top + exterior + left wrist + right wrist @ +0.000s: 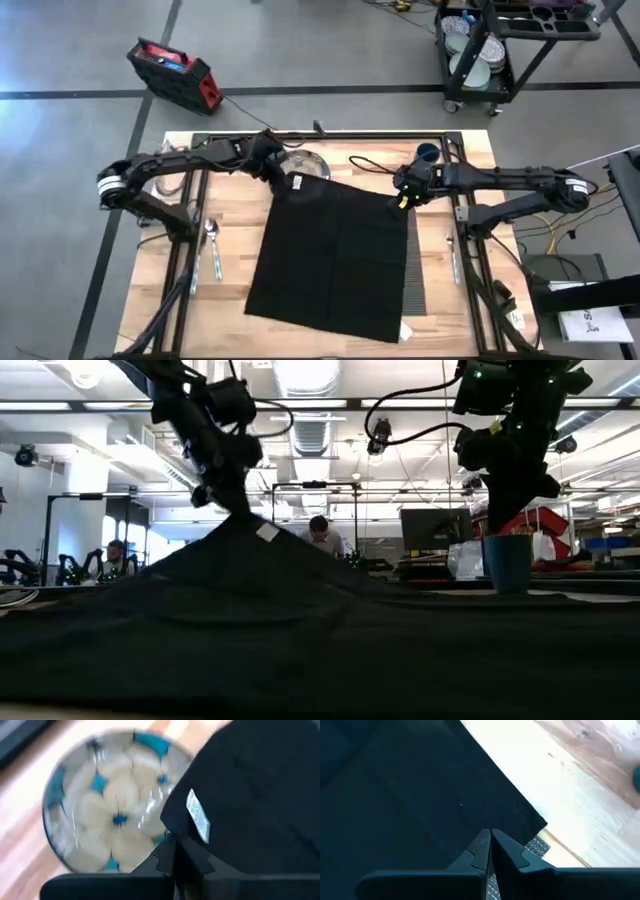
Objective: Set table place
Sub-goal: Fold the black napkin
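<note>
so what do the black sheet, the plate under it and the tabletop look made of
The black cloth looks like soft matte fabric: it drapes into a peak where the left gripper pinches it, and carries a sewn white tag. The plate looks like glazed ceramic, glossy with a blue flower pattern. The table appears to be light wood strips, butcher-block style.

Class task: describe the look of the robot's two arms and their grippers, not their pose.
Both arms are dark, jointed and slim, with white bands near the shoulder ends. Black cables loop off them. The left gripper and right gripper each end in two black, pointed fingers; the right carries a small yellow mark.
</note>
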{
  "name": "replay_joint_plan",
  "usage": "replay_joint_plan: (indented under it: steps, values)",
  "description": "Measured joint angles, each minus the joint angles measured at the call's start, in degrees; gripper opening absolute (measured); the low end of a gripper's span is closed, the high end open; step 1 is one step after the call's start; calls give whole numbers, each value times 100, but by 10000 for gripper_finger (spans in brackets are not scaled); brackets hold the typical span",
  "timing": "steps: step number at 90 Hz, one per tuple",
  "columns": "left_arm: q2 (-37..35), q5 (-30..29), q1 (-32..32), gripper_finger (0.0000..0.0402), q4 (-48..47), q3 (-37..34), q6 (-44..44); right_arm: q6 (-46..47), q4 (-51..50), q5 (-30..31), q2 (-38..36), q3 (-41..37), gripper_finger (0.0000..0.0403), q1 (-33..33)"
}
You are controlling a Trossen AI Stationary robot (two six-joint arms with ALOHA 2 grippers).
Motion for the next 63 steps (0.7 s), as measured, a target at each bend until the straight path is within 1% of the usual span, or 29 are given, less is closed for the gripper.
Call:
replay_joint_plan:
  steps: [14, 29, 39, 51, 63]
  values:
    - [220, -147, -4, 0, 45, 522, -43, -250, 157, -181, 0, 0, 0, -17]
    - [725, -254, 16, 0, 33, 1444, -26, -183, 204, -177, 0, 0, 0, -17]
    - [1262, -286, 28, 0, -112, 2057, 105, -154, 356, -176, 0, 0, 0, -11]
    - [2131, -310, 29, 0, -520, 2745, 411, -41, 457, -29, 0, 0, 0, -11]
    - [2981, -648, 85, 0, -1114, 3542, 906, 113, 437, 123, -2, 0, 0, -13]
